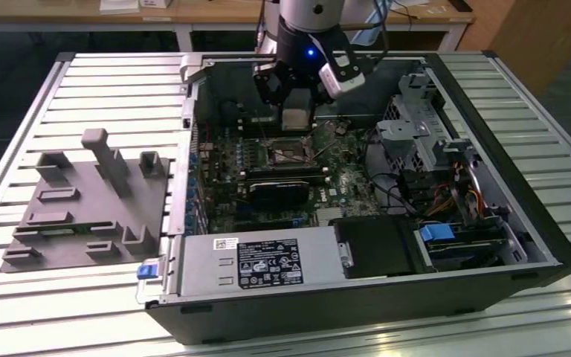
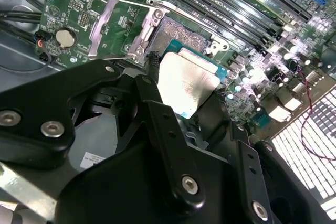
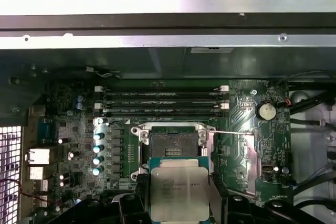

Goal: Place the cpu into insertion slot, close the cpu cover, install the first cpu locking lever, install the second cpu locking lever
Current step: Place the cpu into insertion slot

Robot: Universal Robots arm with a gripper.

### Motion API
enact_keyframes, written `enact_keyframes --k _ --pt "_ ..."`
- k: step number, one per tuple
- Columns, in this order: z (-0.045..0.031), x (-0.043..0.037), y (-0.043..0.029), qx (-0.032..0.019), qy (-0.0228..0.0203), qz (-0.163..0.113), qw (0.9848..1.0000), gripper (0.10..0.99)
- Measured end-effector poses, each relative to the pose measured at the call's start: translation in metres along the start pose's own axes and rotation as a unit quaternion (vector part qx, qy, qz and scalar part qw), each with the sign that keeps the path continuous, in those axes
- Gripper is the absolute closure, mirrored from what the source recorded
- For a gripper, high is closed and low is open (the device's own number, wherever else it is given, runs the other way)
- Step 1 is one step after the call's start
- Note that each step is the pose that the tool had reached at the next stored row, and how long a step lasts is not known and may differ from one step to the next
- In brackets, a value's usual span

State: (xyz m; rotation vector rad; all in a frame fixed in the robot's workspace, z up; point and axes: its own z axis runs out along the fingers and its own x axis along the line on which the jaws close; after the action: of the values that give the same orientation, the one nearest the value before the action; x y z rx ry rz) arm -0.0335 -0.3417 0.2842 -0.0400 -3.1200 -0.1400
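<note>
Holding the cpu (image 3: 179, 192) flat by two opposite edges, the gripper (image 1: 296, 117) has its jaws closed on the chip. The cpu hangs just beside the slot (image 3: 175, 142), edges parallel to it, and the slot lies uncovered. Print on the cpu's top cannot be made out.

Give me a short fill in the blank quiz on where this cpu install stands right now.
1. The cpu is held by the robot's ___.
2. The insertion slot holds no chip: it is ___.
3. The cpu cover is swung ___, off the slot.

Missing words: gripper; empty; open.
</note>
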Motion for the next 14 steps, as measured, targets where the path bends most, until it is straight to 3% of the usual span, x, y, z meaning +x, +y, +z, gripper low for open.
enact_keyframes --k 9,14 --pt "0.0032 -0.0001 -0.0003 0.0 0.0 0.0 1.0 0.549" --pt "0.0037 -0.0001 -0.0003 -0.0007 -0.003 0.033 0.9995 0.549"
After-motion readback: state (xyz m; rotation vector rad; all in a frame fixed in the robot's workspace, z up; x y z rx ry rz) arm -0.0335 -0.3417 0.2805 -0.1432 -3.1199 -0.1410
